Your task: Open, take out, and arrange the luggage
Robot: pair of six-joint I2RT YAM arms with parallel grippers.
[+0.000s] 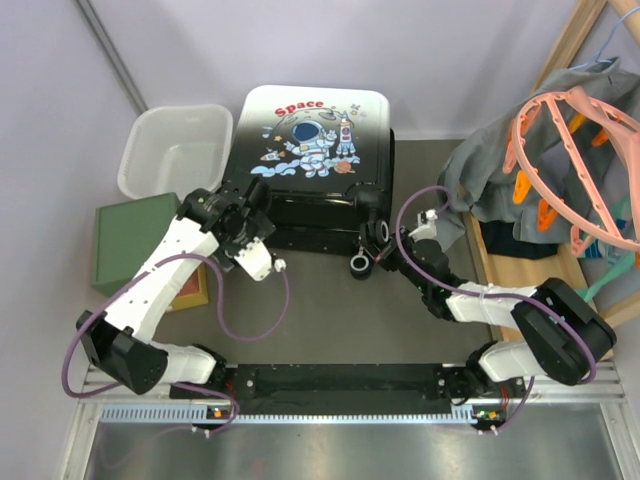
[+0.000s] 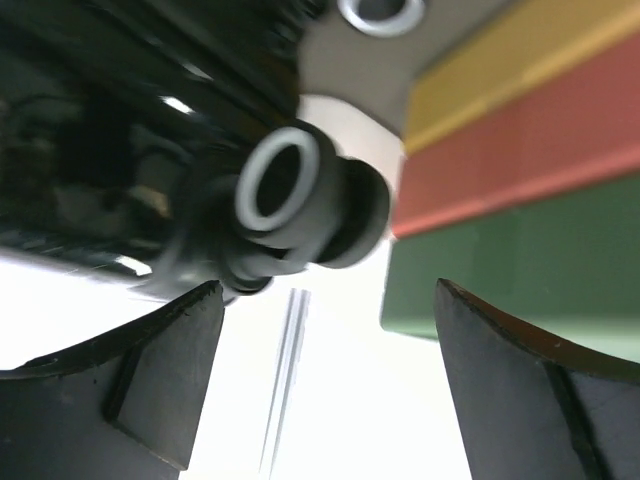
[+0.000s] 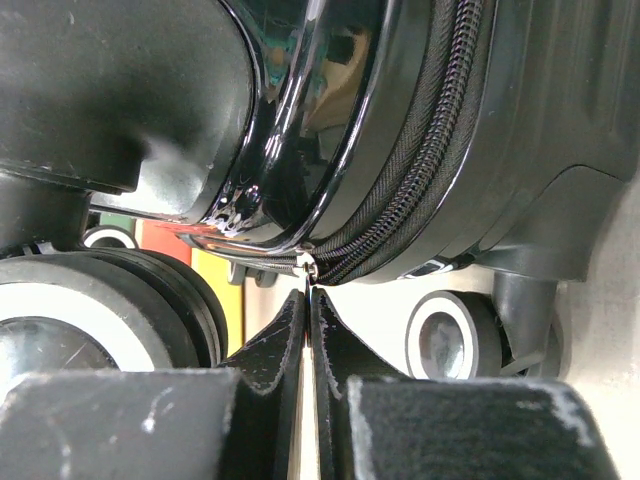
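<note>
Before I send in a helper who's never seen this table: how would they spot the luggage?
On the table, look to the far middle. The luggage lies between a white basket and hanging grey clothes. Only it has a white-to-black shell, black wheels and a cartoon astronaut under red "Space".

The only readable text is the red word "Space", printed on the white upper part of the luggage (image 1: 312,130) shell.
</note>
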